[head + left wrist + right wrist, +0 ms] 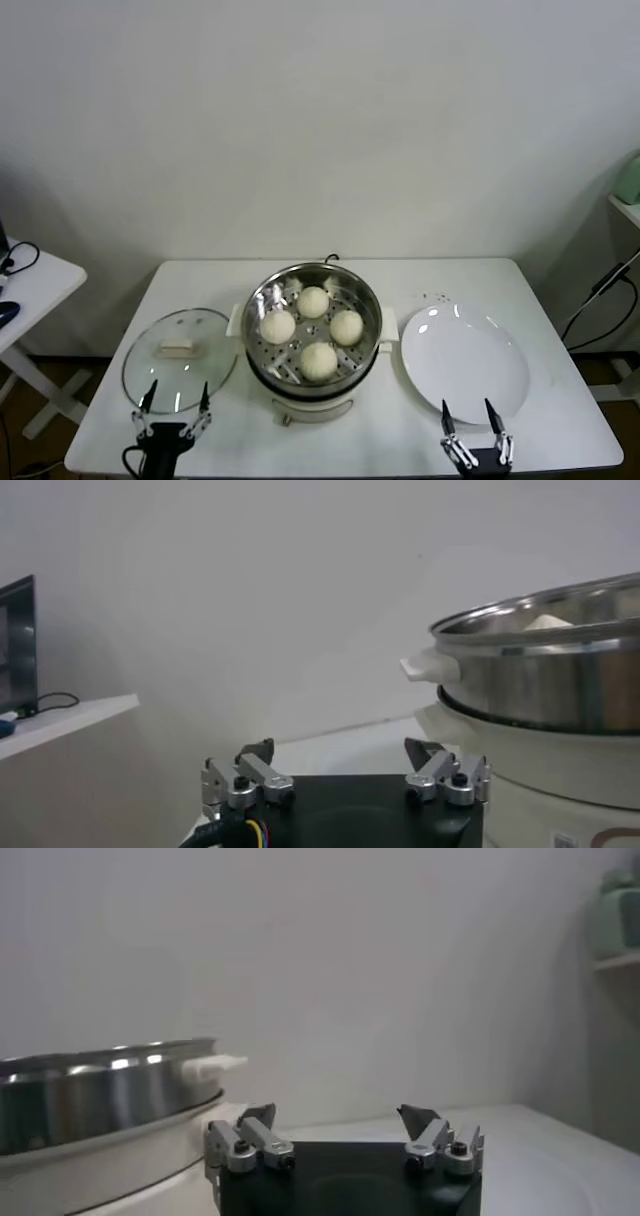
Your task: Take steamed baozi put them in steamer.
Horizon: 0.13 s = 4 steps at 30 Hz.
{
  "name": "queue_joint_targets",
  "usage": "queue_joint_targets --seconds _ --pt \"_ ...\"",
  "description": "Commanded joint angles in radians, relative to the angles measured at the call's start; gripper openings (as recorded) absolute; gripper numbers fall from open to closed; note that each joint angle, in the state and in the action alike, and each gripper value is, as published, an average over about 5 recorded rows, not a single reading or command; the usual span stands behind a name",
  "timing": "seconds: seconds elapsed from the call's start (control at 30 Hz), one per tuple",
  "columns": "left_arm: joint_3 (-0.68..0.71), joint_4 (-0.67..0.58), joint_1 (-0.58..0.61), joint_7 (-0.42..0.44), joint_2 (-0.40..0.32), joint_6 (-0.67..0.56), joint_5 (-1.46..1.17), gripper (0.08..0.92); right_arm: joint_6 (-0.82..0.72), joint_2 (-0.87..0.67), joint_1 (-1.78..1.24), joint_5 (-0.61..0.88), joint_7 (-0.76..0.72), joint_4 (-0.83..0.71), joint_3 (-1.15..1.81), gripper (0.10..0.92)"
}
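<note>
- Sitting in the steamer (313,330) are all four steamed baozi (313,301), spread over its perforated bottom: one toward the wall, one on each side, one nearest the robot
- Steamer stands at the middle of the white table (400,440), between the two claws and farther from the robot than both; its shiny rim and white side handle show in both wrist views
- Left claw (173,398) hangs at the near table edge, fingers spread apart and holding nothing; its tips hover over the near rim of the glass lid (180,358)
- Glass lid lies flat on the table just beyond the left claw, beside the steamer on the robot's left, with a pale handle at its centre
- Right claw (467,409) hangs at the near table edge too, fingers wide apart and empty, tips over the near rim of the white plate (465,360)
- White plate lies just beyond the right claw, beside the steamer on the robot's right, nothing on it
- Neither claw touches the steamer or any bun; both are well apart from the baozi
</note>
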Motion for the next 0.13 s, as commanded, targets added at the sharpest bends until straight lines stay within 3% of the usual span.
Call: queue_joint_targets --seconds 0.03,0.13 --pt "0.002 -0.004 0.004 0.0 0.001 -0.001 0.0 0.823 0.076 0.04 -0.079 -0.046 0.011 -0.025 -0.05 0.823" --pt "0.002 -0.005 0.006 0.0 0.0 -0.001 0.0 0.823 0.076 0.041 -0.077 -0.047 0.012 -0.024 -0.051 0.823"
